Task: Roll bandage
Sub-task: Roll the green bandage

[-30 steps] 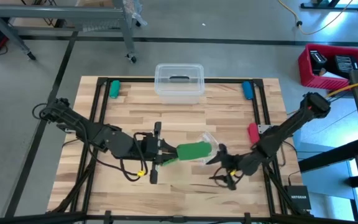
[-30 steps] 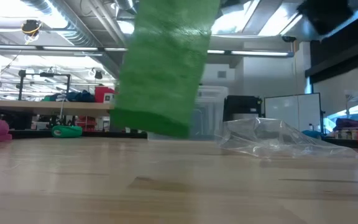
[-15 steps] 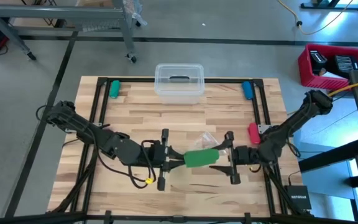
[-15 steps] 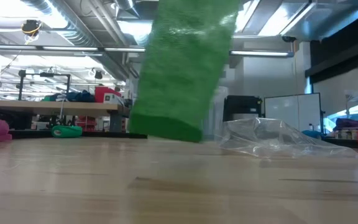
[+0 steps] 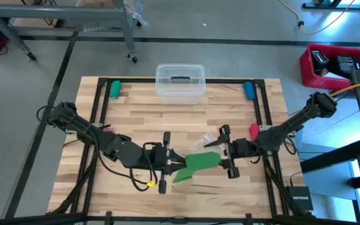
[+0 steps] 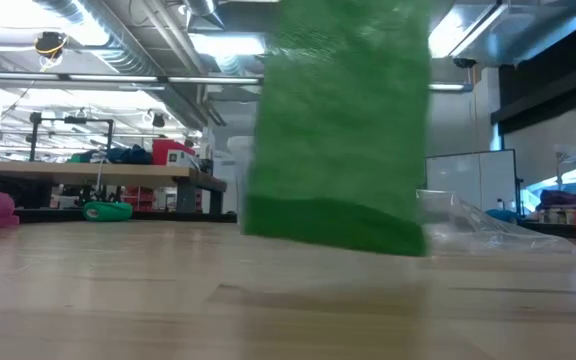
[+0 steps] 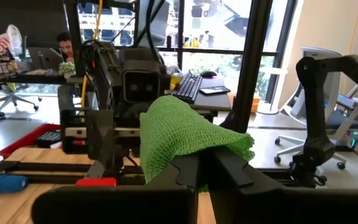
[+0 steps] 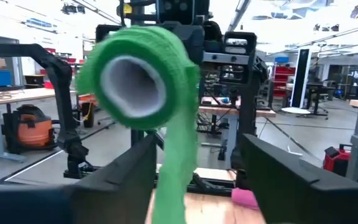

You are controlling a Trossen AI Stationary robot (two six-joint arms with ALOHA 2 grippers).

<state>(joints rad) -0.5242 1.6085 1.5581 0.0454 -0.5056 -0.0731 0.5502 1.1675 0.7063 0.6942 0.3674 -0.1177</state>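
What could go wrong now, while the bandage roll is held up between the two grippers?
1. The left gripper alone pinches the bandage; the right gripper is open around the roll's end, so closing off-centre might crush or push it.
2. The loose tail hangs toward the table and may unwind.

In the low view the bandage (image 6: 340, 130) is cut off by the upper edge and hides only the left edge of the plastic bag (image 6: 488, 222) behind it.

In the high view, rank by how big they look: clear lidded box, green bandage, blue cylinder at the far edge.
1. clear lidded box
2. bandage, held above the table, so nearer the camera; a little flattered
3. blue cylinder
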